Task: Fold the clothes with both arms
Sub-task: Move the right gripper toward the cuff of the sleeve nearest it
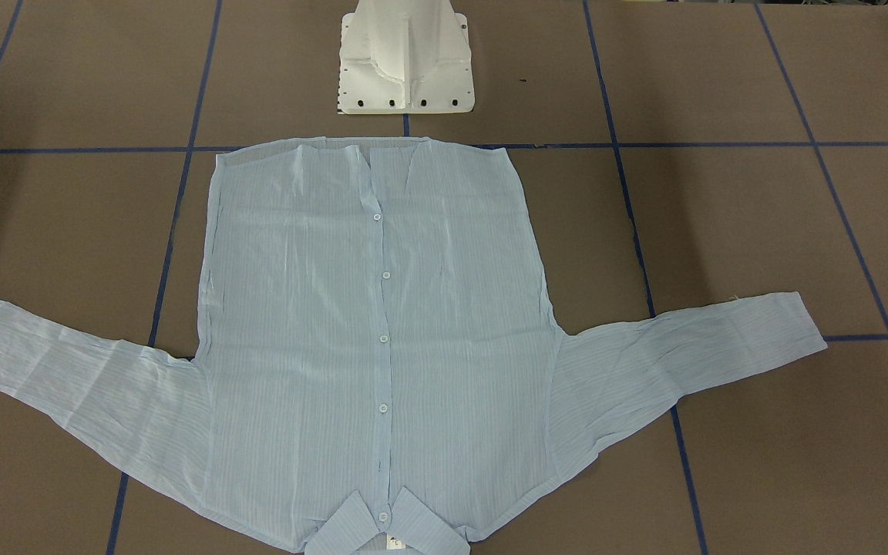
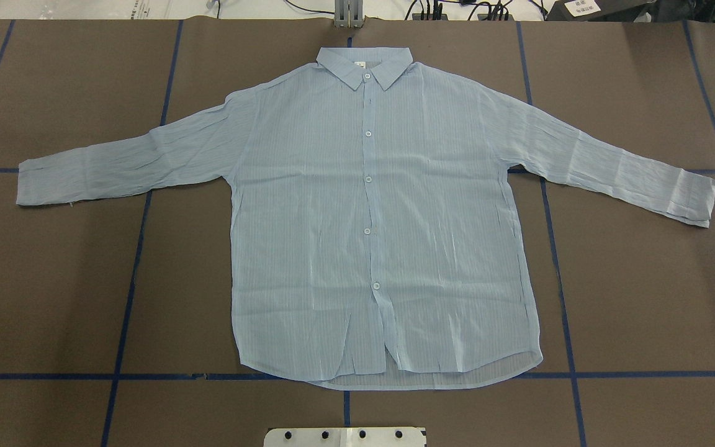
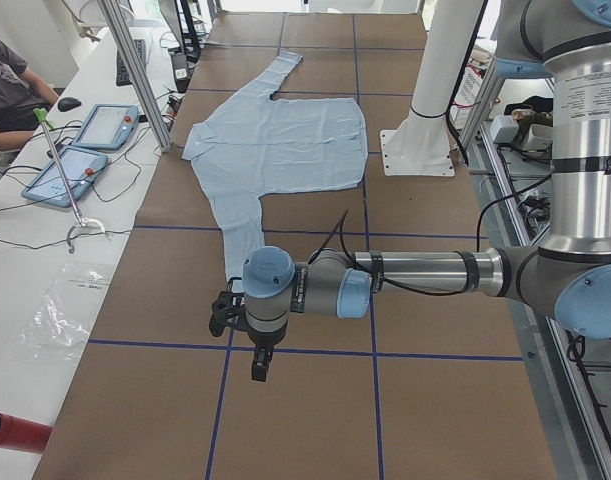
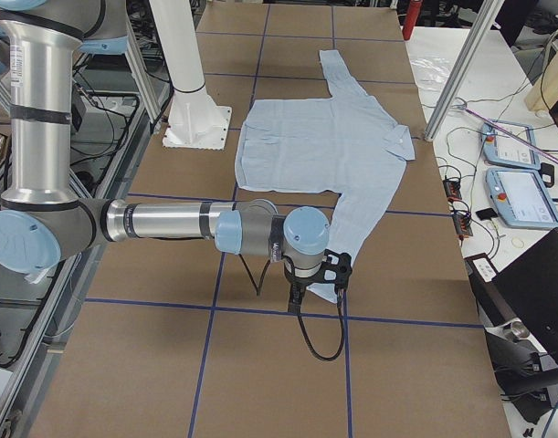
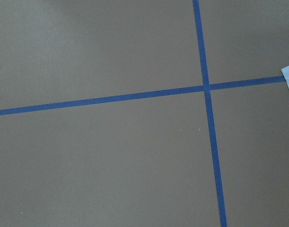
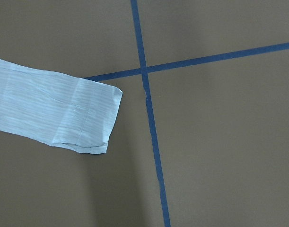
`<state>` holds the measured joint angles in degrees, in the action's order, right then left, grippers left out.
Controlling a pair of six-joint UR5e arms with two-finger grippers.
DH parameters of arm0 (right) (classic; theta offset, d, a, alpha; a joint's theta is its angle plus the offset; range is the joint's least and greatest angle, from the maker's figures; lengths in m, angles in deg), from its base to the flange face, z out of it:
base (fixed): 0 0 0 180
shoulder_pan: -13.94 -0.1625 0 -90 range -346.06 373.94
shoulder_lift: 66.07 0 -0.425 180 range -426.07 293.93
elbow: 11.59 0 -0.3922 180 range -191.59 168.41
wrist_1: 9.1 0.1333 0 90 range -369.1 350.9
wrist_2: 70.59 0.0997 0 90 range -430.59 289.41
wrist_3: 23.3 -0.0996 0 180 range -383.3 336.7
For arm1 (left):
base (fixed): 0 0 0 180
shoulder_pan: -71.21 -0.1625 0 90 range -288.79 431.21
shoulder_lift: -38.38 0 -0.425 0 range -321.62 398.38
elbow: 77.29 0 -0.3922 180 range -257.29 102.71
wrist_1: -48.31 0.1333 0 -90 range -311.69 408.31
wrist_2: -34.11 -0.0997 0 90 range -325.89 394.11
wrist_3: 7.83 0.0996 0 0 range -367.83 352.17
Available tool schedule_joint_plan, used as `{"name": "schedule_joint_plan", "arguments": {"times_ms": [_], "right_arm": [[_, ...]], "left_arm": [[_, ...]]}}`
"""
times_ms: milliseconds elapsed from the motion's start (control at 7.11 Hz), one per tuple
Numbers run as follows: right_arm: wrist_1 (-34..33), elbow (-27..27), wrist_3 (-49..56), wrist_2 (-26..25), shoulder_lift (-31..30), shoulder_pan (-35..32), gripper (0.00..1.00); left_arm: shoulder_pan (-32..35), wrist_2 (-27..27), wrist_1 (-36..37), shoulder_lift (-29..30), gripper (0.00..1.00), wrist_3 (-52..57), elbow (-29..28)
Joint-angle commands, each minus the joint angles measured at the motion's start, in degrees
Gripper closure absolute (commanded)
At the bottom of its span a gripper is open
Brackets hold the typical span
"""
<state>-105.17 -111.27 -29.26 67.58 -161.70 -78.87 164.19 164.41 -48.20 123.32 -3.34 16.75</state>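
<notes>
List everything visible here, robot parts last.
Shirt: one, pale blue, flat mid-table, buttons up, sleeves out.
Table: one, brown, blue tape grid.
Pedestal: one, white, near the shirt's hem.
Tablets: two, blue screens, side bench.
Person: one, dark top, at that bench.
Left arm: one, grey, light-blue caps, past one cuff.
Left pincer: one, black, state unclear.
Right arm: one, same colours, by the other cuff.
Right pincer: one, black, state unclear.
</notes>
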Motion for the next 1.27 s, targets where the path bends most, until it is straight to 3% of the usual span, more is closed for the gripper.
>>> {"name": "schedule_joint_plan", "arguments": {"times_ms": [0,844,985,1125], "right_arm": [[0.0,-0.3,0.1,0.1,0.0,0.0,0.0],[0.0,0.7,0.1,0.0,3.2,0.9,0.0],[3.6,3.1,-0.1,0.4,4.4,1.8,0.0],[11.7,5.4,-2.5,1.0,4.0,5.0,0.0]], "left_arm": [[-0.1,0.1,0.0,0.0,0.0,0.0,0.1],[-0.3,0.3,-1.0,2.7,0.0,0.5,3.1],[-0.7,0.3,-4.2,3.4,0.0,0.3,3.1],[-0.7,0.4,-6.9,2.7,0.0,0.4,2.7]]}}
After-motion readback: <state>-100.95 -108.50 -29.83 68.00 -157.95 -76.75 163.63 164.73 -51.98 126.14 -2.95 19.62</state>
